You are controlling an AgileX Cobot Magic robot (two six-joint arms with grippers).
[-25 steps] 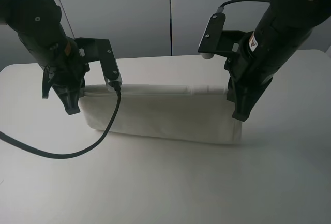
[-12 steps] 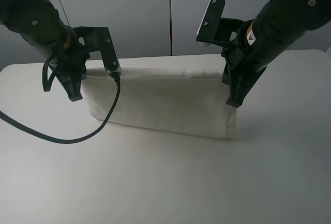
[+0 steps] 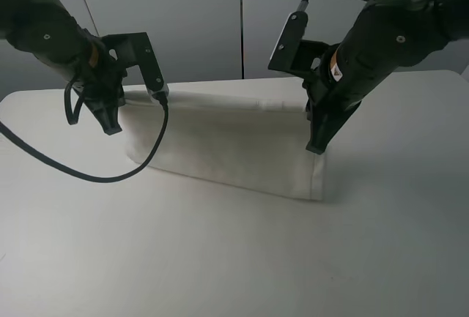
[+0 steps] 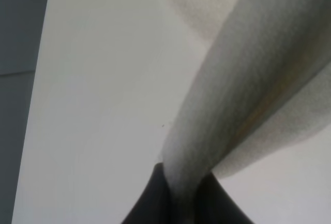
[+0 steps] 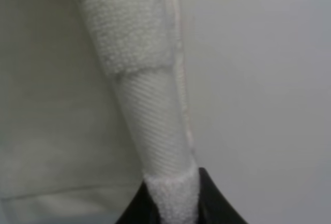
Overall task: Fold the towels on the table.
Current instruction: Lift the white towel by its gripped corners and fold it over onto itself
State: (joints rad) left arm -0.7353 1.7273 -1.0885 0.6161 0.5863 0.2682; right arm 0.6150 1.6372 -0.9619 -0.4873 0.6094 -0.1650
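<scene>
Above one table [image 3: 220, 258], one white towel [image 3: 234, 145], left gripper [image 3: 111, 128], right gripper [image 3: 315, 148], both jaws pinching towel corners

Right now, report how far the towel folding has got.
Done: left gripper and right gripper are each shut on an end of the towel. In hand: that edge is held up, the lower part resting on the table. Left: lay it over and release.

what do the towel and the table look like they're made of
Towel: looks like white cotton terry with a matte finish. The right wrist view shows fuzzy looped pile beside a flat ribbed woven band, and the cloth drapes softly.
Table: hard, smooth white top, possibly laminate or plastic. The surface is even with no grain, but the exact material is unclear.
</scene>
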